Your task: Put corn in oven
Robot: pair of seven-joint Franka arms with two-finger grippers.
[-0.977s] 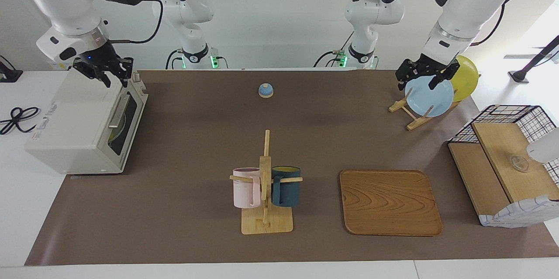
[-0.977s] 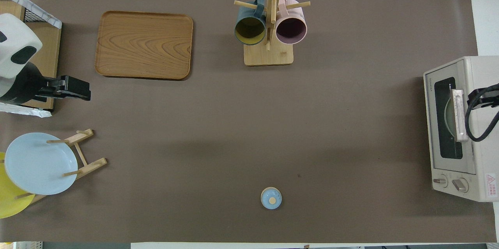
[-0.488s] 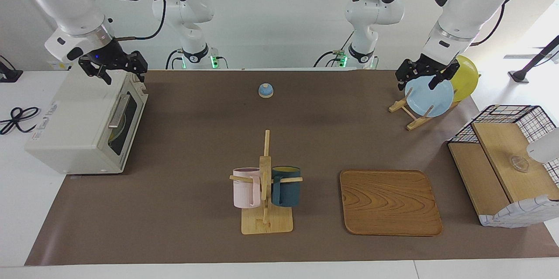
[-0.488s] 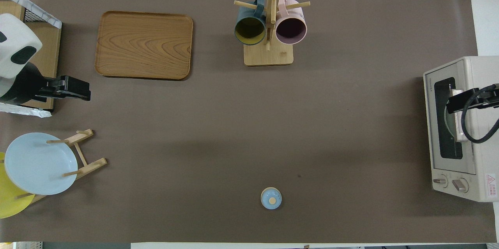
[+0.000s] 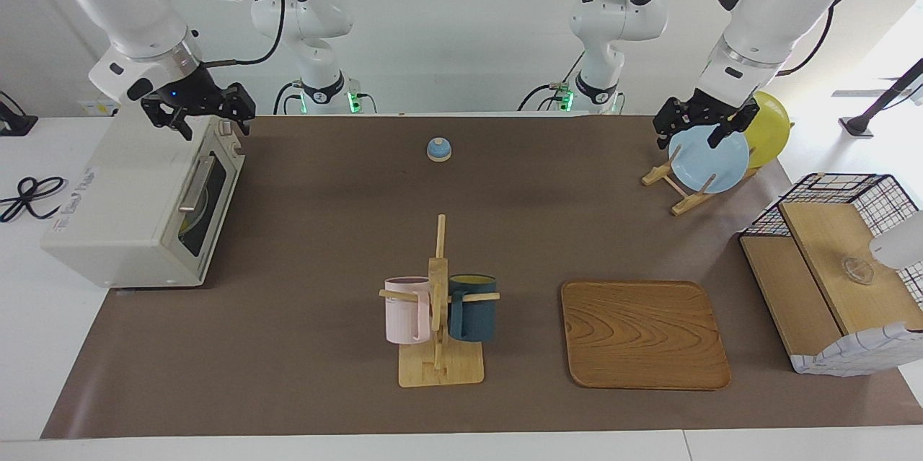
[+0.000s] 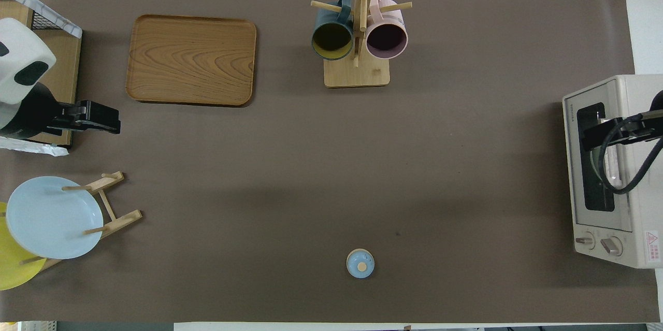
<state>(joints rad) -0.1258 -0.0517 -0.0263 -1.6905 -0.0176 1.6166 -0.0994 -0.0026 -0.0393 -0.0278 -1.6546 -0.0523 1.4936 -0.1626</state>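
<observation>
The cream-white oven [image 5: 122, 194] stands at the right arm's end of the table with its glass door shut; it also shows in the overhead view [image 6: 627, 248]. The corn is not in plain view; something yellowish shows dimly through the door's glass [image 5: 189, 221]. My right gripper [image 5: 205, 115] is open and empty, up in the air over the oven's top front edge, above the door handle [image 5: 196, 183]; in the overhead view it [image 6: 590, 137] covers the door. My left gripper [image 5: 696, 130] is open and empty, waiting above the plate rack.
A wooden mug rack [image 5: 438, 302] holds a pink and a dark blue mug. A wooden tray [image 5: 644, 335] lies beside it. A blue plate [image 5: 710, 161] and a yellow plate [image 5: 770, 125] stand in a rack. A small blue knob [image 5: 438, 149] sits near the robots. A wire-backed shelf [image 5: 836, 273] stands at the left arm's end.
My right gripper has shifted toward the door side. The oven door stays shut. The left arm has not moved.
</observation>
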